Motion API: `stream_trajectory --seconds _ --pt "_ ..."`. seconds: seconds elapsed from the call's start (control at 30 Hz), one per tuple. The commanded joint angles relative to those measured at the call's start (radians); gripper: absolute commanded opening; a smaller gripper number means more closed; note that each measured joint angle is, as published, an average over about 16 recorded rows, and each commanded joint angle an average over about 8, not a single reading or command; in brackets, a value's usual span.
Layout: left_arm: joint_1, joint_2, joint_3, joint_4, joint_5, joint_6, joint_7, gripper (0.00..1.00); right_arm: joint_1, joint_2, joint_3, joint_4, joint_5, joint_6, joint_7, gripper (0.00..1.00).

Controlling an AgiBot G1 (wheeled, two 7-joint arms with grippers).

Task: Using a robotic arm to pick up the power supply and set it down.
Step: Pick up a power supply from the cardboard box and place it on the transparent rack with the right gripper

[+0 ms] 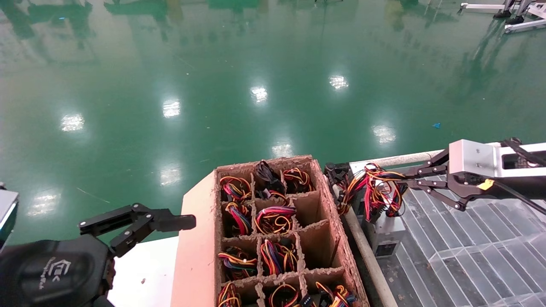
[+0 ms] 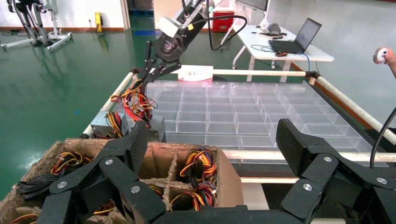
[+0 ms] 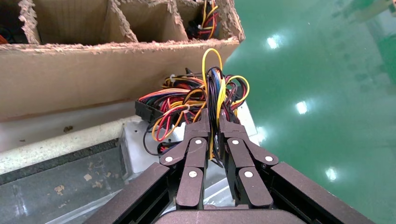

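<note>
The right tool (image 1: pixel 401 178), a black two-finger linkage on a silver boxy wrist w/ a small yellow tag, is pinched shut on the looped bundle of red, yellow, orange and black wires (image 1: pixel 375 189). The bundle belongs to the power supply (image 1: pixel 386 236), a small grey metal box. The box hangs or sits below the bundle, just beside the outer wall of the brown cardboard divider box (image 1: pixel 337 221), at the near corner of the clear plastic compartment tray (image 1: pixel 469 256).

Judged step: the grasp is made, the unit is at the tray, and the set-down looks under way. Next move calls for lowering till the box rests fully, then opening the fingers w/o snagging wires. Whether the box already touches the tray can't be told.

The left tool (image 1: pixel 140 221), also a black linkage, is parked low beside the cardboard box over the white tabletop (image 1: pixel 145 268), fingers spread wide, holding nothing.

Views differ: the right wrist view shows both fingers (image 3: pixel 200 135) closed on wire only, not on metal. The left wrist view shows the tray's full grid (image 2: pixel 243 112) and a desk w/ a laptop (image 2: pixel 299 37) beyond. The head view shows the other wire bundles in the cardboard cells and the glossy green floor (image 1: pixel 213 64).
</note>
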Motion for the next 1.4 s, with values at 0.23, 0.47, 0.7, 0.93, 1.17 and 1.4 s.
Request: stream_trajectory --seconds 0.23,0.47,0.7,0.93,1.17,1.4 --pt "0.000 0.000 0.000 0.000 0.000 0.000 0.000 1.00 0.005 -0.009 -0.005 -0.076 -0.010 0.019 -0.052 0.03" --pt "0.000 0.000 0.000 0.000 0.000 0.000 0.000 1.00 0.018 -0.015 -0.007 -0.125 -0.014 0.028 -0.089 0.06" --pt "0.000 0.000 0.000 0.000 0.000 0.000 0.000 1.00 0.033 -0.032 0.002 -0.157 0.000 0.020 -0.135 0.00" --pt "0.000 0.000 0.000 0.000 0.000 0.000 0.000 1.00 0.044 -0.046 0.005 -0.188 0.004 0.025 -0.172 0.00" --pt "0.000 0.000 0.001 0.000 0.000 0.000 0.000 1.00 0.056 -0.048 0.010 -0.211 0.011 0.017 -0.200 0.00" --pt "0.000 0.000 0.001 0.000 0.000 0.000 0.000 1.00 0.063 -0.048 0.006 -0.237 0.006 0.008 -0.205 0.00"
